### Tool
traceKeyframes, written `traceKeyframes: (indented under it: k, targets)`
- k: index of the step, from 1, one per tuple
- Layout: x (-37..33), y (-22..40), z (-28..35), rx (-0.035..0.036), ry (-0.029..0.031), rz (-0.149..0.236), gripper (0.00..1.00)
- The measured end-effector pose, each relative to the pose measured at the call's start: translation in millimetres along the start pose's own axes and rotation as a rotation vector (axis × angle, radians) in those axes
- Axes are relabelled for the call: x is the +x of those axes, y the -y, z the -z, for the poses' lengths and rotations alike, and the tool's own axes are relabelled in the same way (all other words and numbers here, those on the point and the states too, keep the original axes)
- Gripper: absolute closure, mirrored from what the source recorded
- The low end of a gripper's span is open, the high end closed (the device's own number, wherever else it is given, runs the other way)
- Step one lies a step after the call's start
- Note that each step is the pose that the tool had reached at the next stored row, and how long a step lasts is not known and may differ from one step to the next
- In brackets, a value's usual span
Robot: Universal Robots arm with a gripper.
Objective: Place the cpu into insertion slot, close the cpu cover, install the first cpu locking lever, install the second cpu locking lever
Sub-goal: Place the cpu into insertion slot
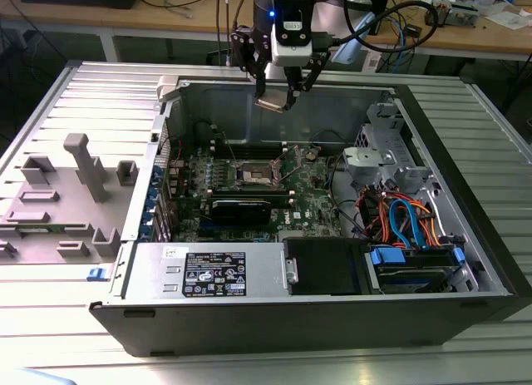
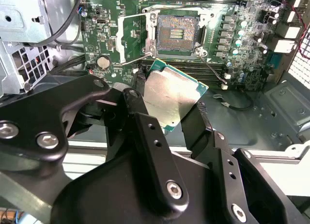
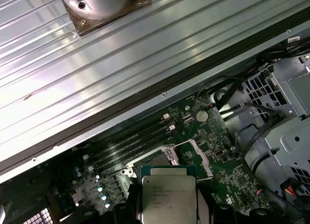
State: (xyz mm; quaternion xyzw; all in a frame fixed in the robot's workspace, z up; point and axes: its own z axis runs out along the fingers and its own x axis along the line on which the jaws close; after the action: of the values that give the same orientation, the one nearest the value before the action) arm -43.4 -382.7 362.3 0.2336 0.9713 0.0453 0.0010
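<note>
My gripper (image 1: 278, 97) hangs above the back of the open computer case, shut on the cpu (image 1: 274, 103), which it holds tilted. In the second wrist view the cpu (image 2: 170, 96) shows its silvery underside with a green edge between the two black fingers (image 2: 140, 108). In the first wrist view the cpu (image 3: 168, 197) shows its metal top. The insertion slot (image 2: 177, 32) lies open on the green board, below and in front of the chip, with bare contacts showing. The cpu cover (image 2: 130, 37) is flipped open beside it. A thin lever (image 2: 214, 70) sticks out past the socket.
A black block lies in front of the insertion slot (image 1: 253, 179). The power supply (image 1: 208, 273), a drive bay (image 1: 324, 264) and coloured cables (image 1: 407, 223) fill the case's front and the exterior view's right. A grey plastic fixture (image 1: 75, 194) stands outside the case on the exterior view's left.
</note>
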Motion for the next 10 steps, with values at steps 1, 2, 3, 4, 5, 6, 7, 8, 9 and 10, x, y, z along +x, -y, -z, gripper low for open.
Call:
traceKeyframes:
  k: [1,2,3,4,5,6,7,8,9,10]
  targets:
    - [0.0,0.0,0.0,-0.0001,0.0002,-0.003,0.45]
    - [0.0,0.0,0.0,-0.0001,0.0005,-0.005,0.45]
    - [0.0,0.0,0.0,-0.0002,0.0007,-0.008,0.45]
    - [0.0,0.0,0.0,-0.0003,0.001,-0.011,0.45]
    - [0.0,0.0,0.0,-0.0003,0.0013,-0.015,0.45]
    - [0.0,0.0,-0.1,-0.0005,0.0016,-0.019,0.45]
    - [0.0,0.0,-0.1,-0.0006,0.0021,-0.024,0.45]
    - [0.0,0.0,-0.1,-0.0006,0.0025,-0.028,0.45]
    - [0.0,0.0,-0.1,-0.0007,0.0028,-0.033,0.45]
    - [0.0,0.0,-0.1,-0.0007,0.0031,-0.035,0.45]
